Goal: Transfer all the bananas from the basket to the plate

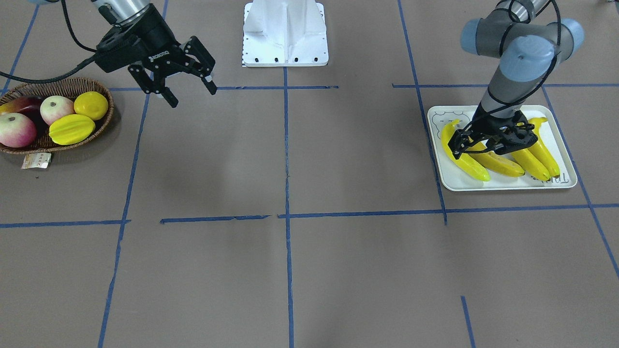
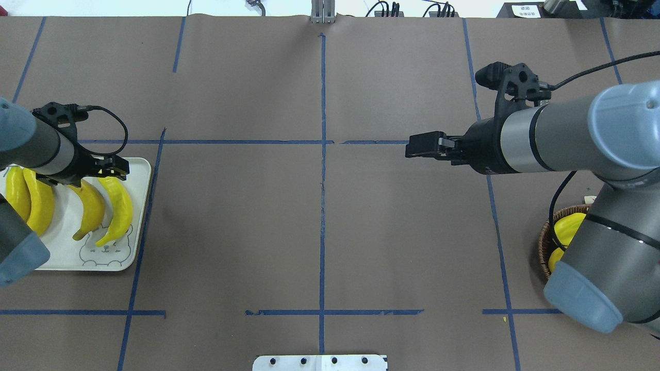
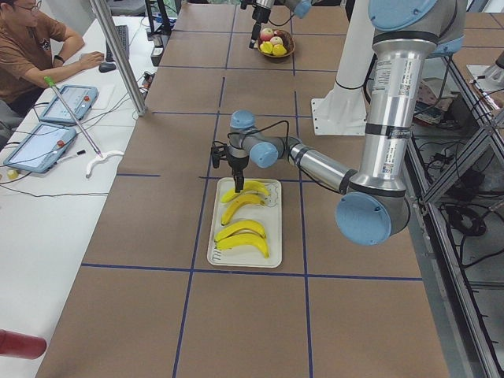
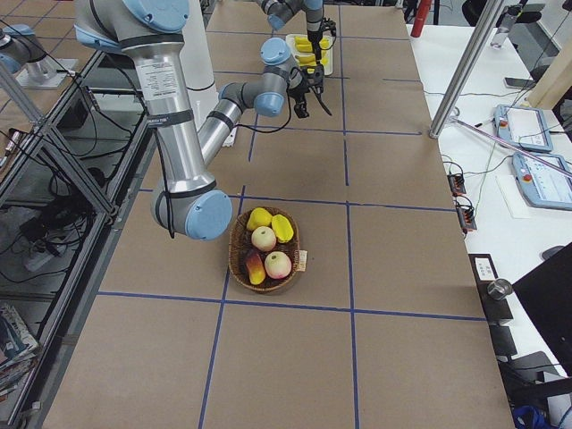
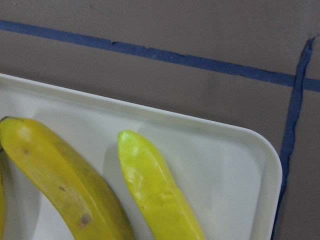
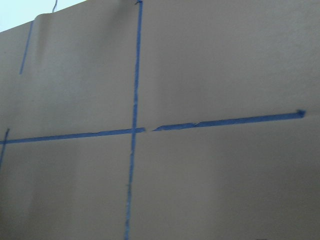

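Exterior front-facing: four bananas (image 1: pixel 498 164) on plate (image 1: pixel 508 186); fruit (image 1: pixel 71 129) in basket (image 1: pixel 109 116); left hand (image 1: pixel 492 144), right hand (image 1: pixel 192 95) both open.

**Six Cameras, One Table (image 1: pixel 338 266)**

Two fixed cameras look steeply down from opposite long sides; two look along it from either end. All four share the plate (image 1: pixel 508 187) and basket (image 1: pixel 109 115). The left wrist camera sits close over the plate's corner; the right one faces the taped table.

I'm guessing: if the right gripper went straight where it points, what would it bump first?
Probably the bare table, near the blue tape cross. The right gripper slants down toward the middle with nothing in between, though depth is hard to judge.
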Available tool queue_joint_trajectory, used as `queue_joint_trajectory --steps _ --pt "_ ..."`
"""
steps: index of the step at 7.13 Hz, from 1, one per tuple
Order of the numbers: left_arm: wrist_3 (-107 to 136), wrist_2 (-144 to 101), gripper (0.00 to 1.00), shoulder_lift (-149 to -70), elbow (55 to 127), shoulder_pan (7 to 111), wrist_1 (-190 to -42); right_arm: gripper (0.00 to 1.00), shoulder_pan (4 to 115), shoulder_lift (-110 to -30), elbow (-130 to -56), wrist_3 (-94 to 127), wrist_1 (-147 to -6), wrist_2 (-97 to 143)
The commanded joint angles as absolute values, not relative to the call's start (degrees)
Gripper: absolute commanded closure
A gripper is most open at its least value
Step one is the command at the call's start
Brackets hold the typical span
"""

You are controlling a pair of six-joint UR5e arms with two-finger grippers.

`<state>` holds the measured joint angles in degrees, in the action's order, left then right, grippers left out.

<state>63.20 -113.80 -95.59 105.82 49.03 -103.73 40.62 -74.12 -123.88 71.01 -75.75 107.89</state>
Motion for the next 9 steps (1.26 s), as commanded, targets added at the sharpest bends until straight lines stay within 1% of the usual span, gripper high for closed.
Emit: queue_joint_trajectory --steps 1,2,3,5,7,8,9 --pt "50.9 -121.7 0.0 -95.5 109.8 58.8 -98.7 0.0 46.5 -74.4 -124.1 55.2 -89.3 110.0" --pt "43.1 -124.7 0.0 -95.4 109.9 63.7 -96.4 0.0 52.0 -75.4 -123.6 44.0 -93.6 112.0" --pt "35.3 -125.7 0.0 -94.4 109.3 67.3 -94.8 0.0 58.6 -78.5 -121.3 34.4 -93.7 117.7" --pt "21.5 -130.3 0.0 -90.0 107.3 76.2 -94.6 0.0 75.0 -82.5 -110.4 11.4 -93.4 131.3" --pt "12.8 -135.9 0.0 -89.2 101.4 83.0 -94.7 0.0 88.5 -84.8 -95.4 -9.9 -93.3 141.0" --pt "10.0 -136.2 0.0 -88.1 99.9 83.9 -94.7 0.0 92.4 -85.2 -89.8 -18.0 -93.3 141.9" --pt "9.5 -136.3 0.0 -86.8 99.6 84.1 -94.7 0.0 92.9 -85.3 -89.0 -18.3 -93.3 141.1"
